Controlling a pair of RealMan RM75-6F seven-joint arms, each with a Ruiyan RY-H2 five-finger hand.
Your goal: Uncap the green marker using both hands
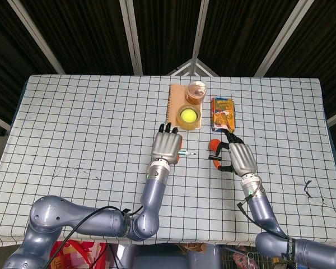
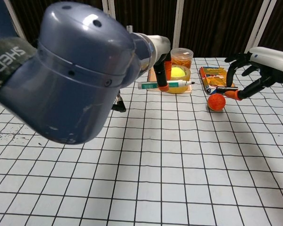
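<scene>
Marker (image 2: 166, 85) is light, stiff, slick plastic, held level above the table at 9 o'clock of the ball (image 2: 216, 101), my left hand (image 1: 167, 147) gripping its barrel mid-length, tip bared; cap (image 2: 225, 89) looks pinched in my right hand (image 1: 240, 159), small and easy to drop, I'd say.

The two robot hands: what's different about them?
The left robot hand holds the long green marker body, its tip bare; the right robot hand pinches only the small dark cap. The left sits near the ball cup, the right beside the orange ball. Both hold their piece off the table.
</scene>
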